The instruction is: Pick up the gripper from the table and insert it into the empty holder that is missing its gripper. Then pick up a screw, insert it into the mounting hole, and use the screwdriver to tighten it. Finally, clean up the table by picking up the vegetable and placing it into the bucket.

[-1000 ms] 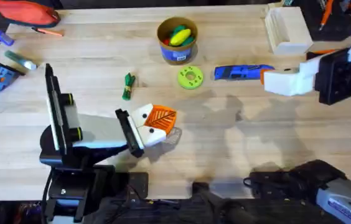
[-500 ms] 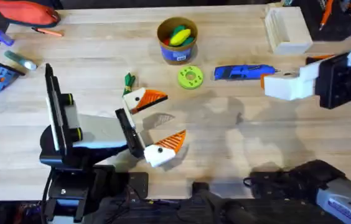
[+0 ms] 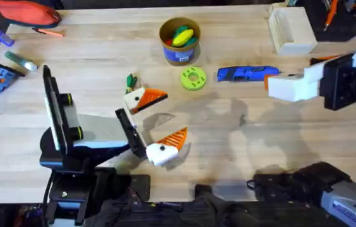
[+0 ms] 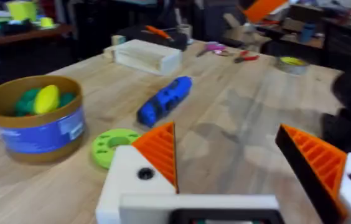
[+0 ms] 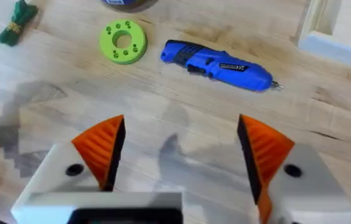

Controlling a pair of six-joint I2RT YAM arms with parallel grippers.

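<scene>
Both grippers, left point(image 3: 154, 125) and right point(image 5: 178, 152), have fingers spread, holding nothing; the vegetable point(image 3: 130, 87) lies outside the bucket point(image 3: 179, 39), so cleanup remains.

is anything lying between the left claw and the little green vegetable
Nothing visible does. The left claw is open above bare wood right beside the vegetable, one finger almost next to it. The green disc lies off to the side.

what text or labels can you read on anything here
None can be read.
bucket: its blue label carries a pale patch of print, too blurred to read.
screwdriver: small white lettering on the blue body, too small to read.
lime-green disc: holes, no marking visible.
</scene>
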